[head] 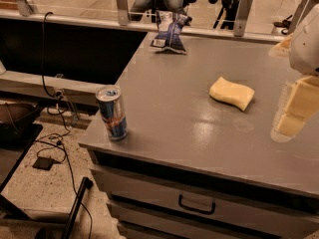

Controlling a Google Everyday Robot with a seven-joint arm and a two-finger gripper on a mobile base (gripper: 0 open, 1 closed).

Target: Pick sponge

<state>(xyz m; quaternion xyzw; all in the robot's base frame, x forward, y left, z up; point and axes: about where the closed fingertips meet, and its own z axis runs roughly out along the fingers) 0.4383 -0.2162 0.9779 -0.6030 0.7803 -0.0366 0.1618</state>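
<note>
The sponge is a pale yellow foam block with wavy edges. It lies flat on the grey counter top, right of the middle. My gripper hangs at the right edge of the camera view, its cream blocky fingers pointing down. It is to the right of the sponge and apart from it. Nothing shows between the fingers.
A drink can stands upright near the counter's front left corner. A blue chip bag lies at the back edge by a railing. A drawer with a handle is below the front edge. Cables lie on the floor at the left.
</note>
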